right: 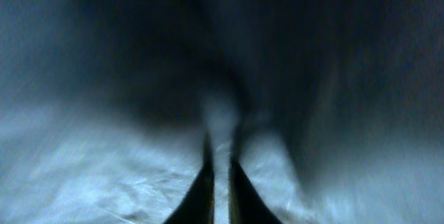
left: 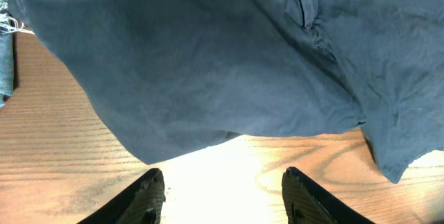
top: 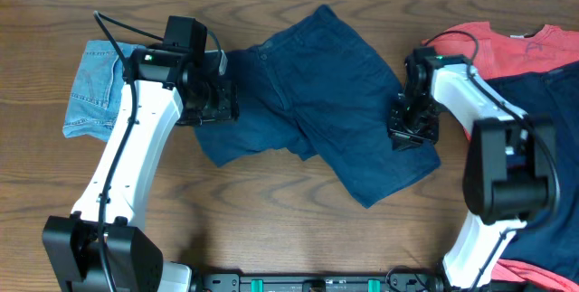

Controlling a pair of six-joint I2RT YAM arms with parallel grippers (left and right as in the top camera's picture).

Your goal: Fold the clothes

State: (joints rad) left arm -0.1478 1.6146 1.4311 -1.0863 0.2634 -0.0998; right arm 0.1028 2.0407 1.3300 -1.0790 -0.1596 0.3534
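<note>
Dark navy shorts (top: 308, 93) lie spread, partly rumpled, on the wooden table (top: 271, 220). My left gripper (top: 226, 107) sits at their left edge. In the left wrist view it (left: 223, 196) stands open over bare wood, just short of the navy cloth (left: 222, 57). My right gripper (top: 409, 134) is down on the shorts' right edge. In the right wrist view its jaws (right: 220, 182) are shut on a thin pinch of the navy fabric (right: 104, 168). That view is dark and blurred.
Light-blue denim shorts (top: 90, 93) lie at the far left, behind the left arm. A coral-red T-shirt (top: 507, 48) and another navy garment (top: 552, 111) are piled at the right edge, with more coral cloth (top: 534, 274) at the bottom right.
</note>
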